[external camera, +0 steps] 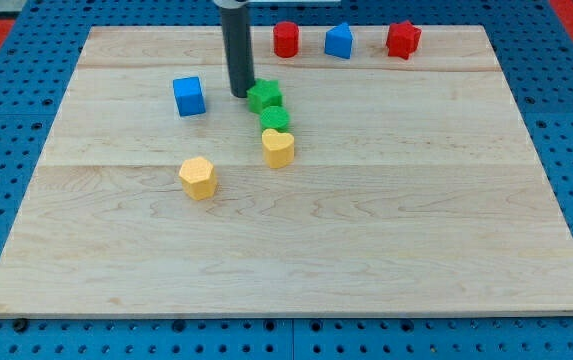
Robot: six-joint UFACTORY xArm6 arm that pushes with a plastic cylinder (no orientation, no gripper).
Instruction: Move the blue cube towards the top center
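Observation:
The blue cube (189,96) sits on the wooden board (386,230) at the upper left of centre. My tip (241,94) rests on the board just right of the blue cube, with a gap between them, and touches the left side of a green star block (264,95).
A green round block (275,119) and a yellow heart block (278,147) lie below the green star. A yellow hexagon block (198,178) lies lower left. Along the view's top stand a red cylinder (285,39), a blue triangular block (339,41) and a red star (402,39).

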